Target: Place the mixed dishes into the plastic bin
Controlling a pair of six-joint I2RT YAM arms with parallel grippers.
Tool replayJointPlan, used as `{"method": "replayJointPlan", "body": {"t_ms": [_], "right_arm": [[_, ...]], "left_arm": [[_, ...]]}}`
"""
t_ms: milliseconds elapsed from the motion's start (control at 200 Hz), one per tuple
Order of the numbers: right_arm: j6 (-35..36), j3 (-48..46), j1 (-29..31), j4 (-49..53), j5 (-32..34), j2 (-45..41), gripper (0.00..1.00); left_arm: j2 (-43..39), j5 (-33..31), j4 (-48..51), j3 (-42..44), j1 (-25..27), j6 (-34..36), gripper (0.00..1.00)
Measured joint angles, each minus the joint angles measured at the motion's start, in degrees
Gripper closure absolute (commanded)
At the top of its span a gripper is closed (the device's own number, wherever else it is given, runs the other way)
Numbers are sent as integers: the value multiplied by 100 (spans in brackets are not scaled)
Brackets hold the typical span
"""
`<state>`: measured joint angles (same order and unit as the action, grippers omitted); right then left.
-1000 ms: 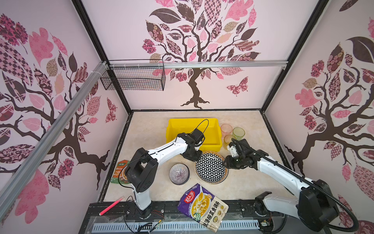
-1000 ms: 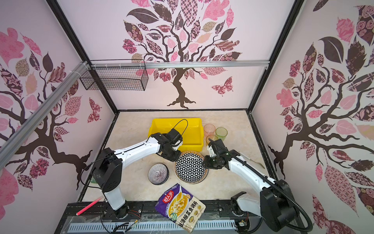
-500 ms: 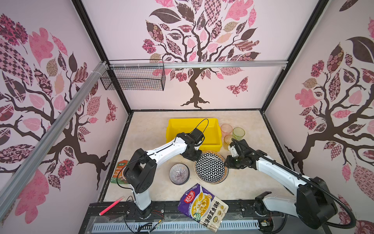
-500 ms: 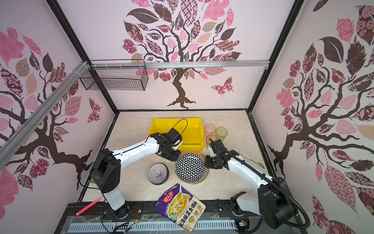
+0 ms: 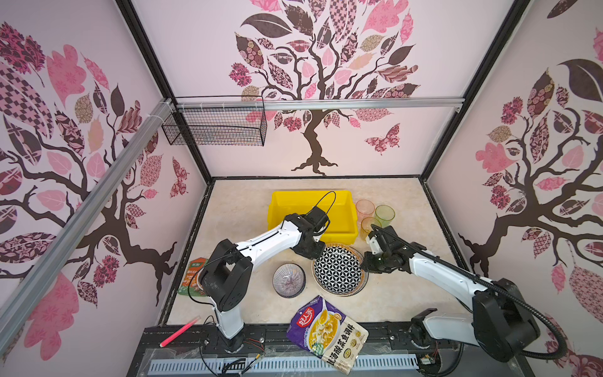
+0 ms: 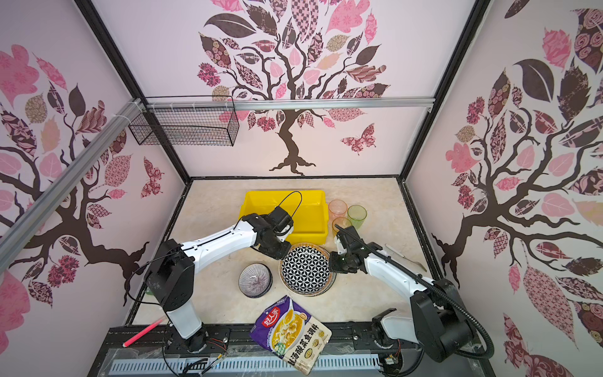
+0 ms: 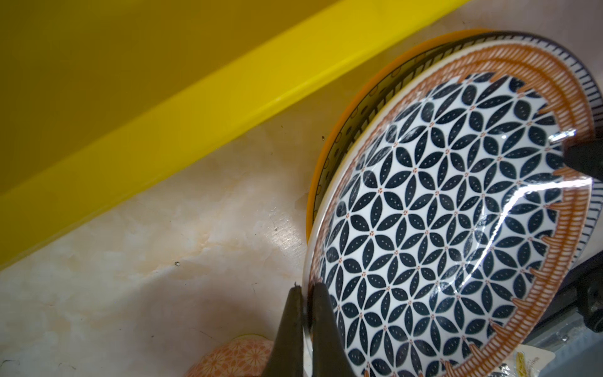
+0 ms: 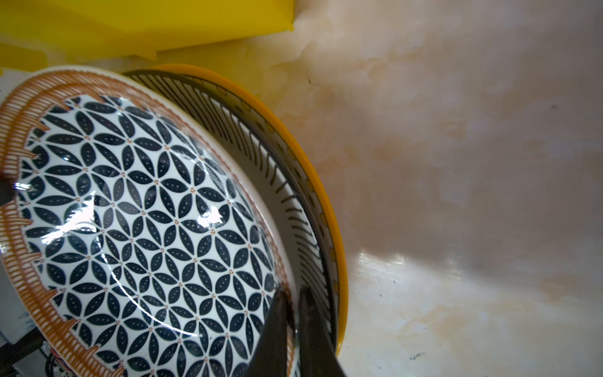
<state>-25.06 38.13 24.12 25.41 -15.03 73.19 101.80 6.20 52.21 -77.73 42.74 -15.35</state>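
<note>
Marbled beige tabletop (image 5: 238, 212), tree-decal walls on three sides. Plastic bin (image 5: 341, 235) sits back-centre; nothing visible inside.

Geometric plate (image 5: 337, 269) is at the bin's 6 o'clock, just beside its front wall. Left gripper (image 7: 306, 293) is clenched on the plate rim at approx 10 o'clock. Right gripper (image 8: 295, 305) is clenched on the same rim at approx 3 o'clock.

Step in hand (my read): two-arm pick of the top plate. Grasp is made, carry not begun. Next move calls for the left gripper opening and closing again, then plate kept level, travel twd 12 o'clock over the bin wall, then lower and let go. Uneven lift could twist the rim out of a pinch.

Wrist cams: two more plates beneath, a lined plate (image 8: 293, 202) and a yellow-rimmed plate (image 8: 342, 287); top plate looks tilted off them.

Both top views only: tumblers (image 5: 364, 209) at the plate's 1 o'clock. They also show the lined bowl (image 5: 288, 280) at 9 o'clock and the food pouch (image 5: 326, 329) at 6 o'clock.
</note>
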Motion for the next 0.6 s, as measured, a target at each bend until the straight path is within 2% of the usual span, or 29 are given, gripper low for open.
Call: {"method": "replayJointPlan", "body": {"t_ms": [600], "right_arm": [[-4,-28,9,-236,-114,81,97]], "left_arm": [[-7,46,146,4,-13,33,81]]}}
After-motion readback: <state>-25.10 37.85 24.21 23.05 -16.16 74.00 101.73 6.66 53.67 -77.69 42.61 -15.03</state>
